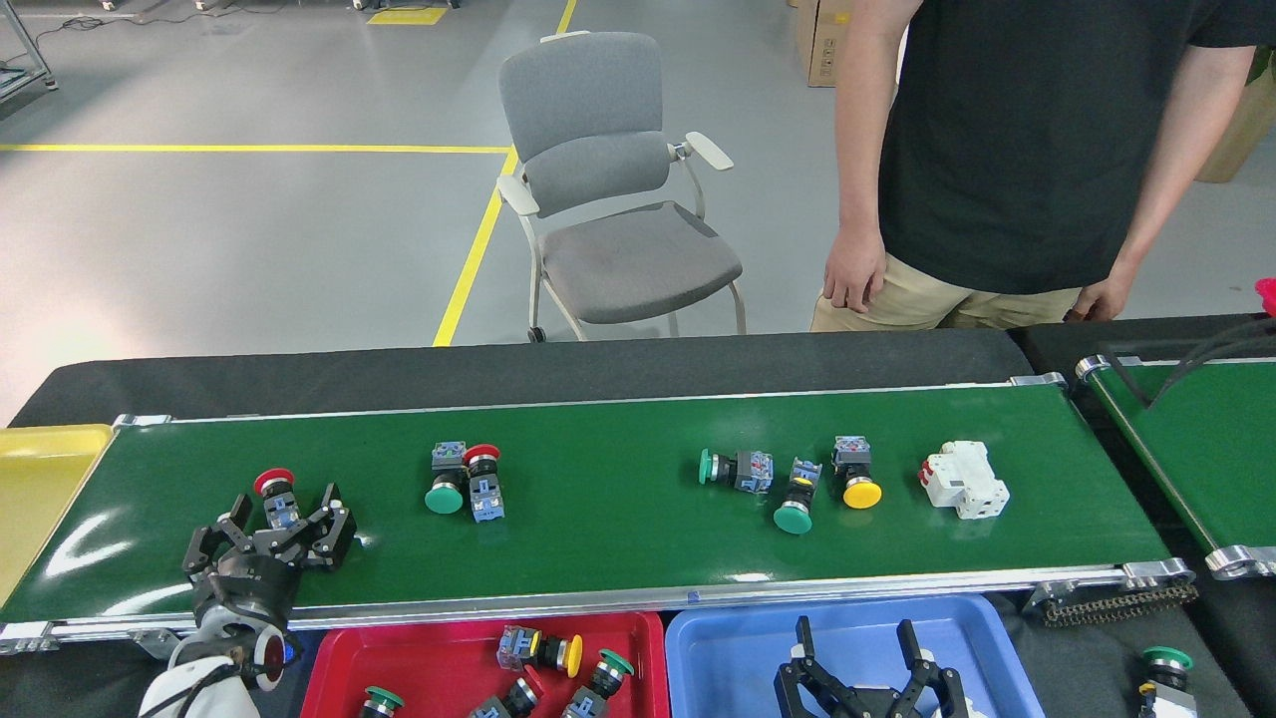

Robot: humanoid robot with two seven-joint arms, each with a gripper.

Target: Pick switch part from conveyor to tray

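Left tool (282,526) sitting fingers apart around red-capped switch part (276,497) near conveyor (618,538) left end, touching unclear; right tool (859,658) spread, empty over blue tray (718,648).

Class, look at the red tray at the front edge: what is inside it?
The red tray holds push-button switches, including a yellow-capped switch and green-capped switch. Its front part is cut off, so a full count cannot be given.

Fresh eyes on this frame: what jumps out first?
The long glossy dark-green conveyor belt fills the middle, strewn with mushroom-head push-button switches. At its left end, the left tool hangs open around a red-capped switch. Behind the belt stand a person in a black T-shirt and an empty grey office chair.
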